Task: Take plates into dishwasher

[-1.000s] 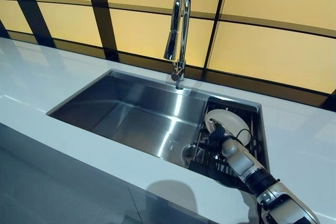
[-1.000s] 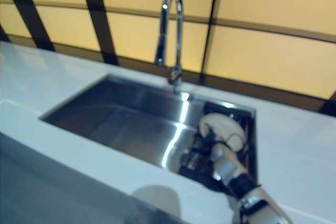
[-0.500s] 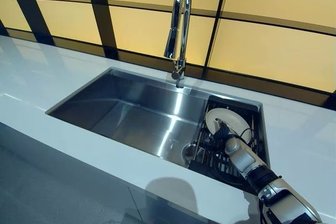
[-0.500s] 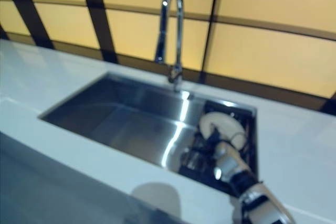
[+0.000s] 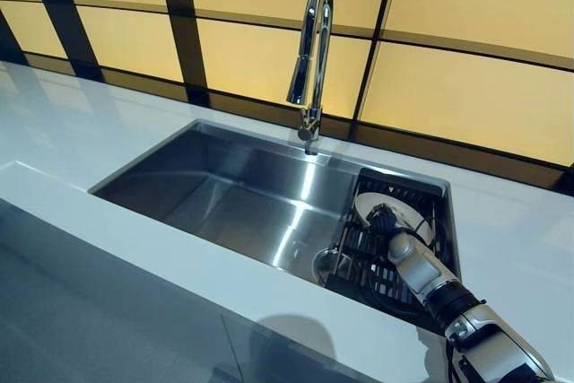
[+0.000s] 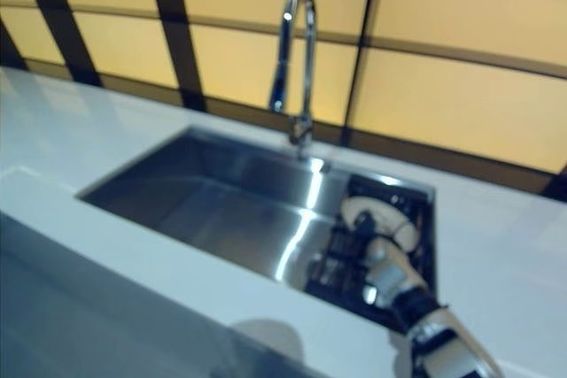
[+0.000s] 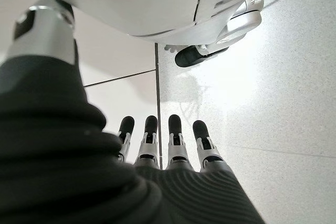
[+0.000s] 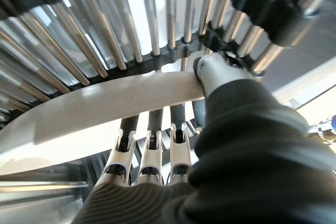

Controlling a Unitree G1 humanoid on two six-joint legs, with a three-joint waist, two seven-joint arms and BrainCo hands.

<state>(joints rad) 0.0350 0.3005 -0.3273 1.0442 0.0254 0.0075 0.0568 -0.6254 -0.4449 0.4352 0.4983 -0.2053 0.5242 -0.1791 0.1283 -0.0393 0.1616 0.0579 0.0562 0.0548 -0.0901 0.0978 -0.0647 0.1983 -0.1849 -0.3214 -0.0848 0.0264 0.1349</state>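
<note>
Here the right hand [image 5: 387, 224] reaches into the black rack [image 5: 377, 266] at the right end of the sink [image 5: 224, 195], below the tap [image 5: 310, 51]. Its fingers [image 8: 149, 145] lie under the rim of the white plate [image 8: 105, 106] and the thumb [image 8: 215, 72] presses on top, apparently pinching it. The plate [image 5: 368, 205] stands on edge in the rack's far part. The left hand [image 7: 168, 150] hangs over the floor, fingers straight.

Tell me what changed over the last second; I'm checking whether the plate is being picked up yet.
The right hand has reached further onto the white plate in the sink rack, fingers on one face and thumb on the other, pinching its rim. The plate has not visibly lifted. The faucet and sink are unchanged.
</note>
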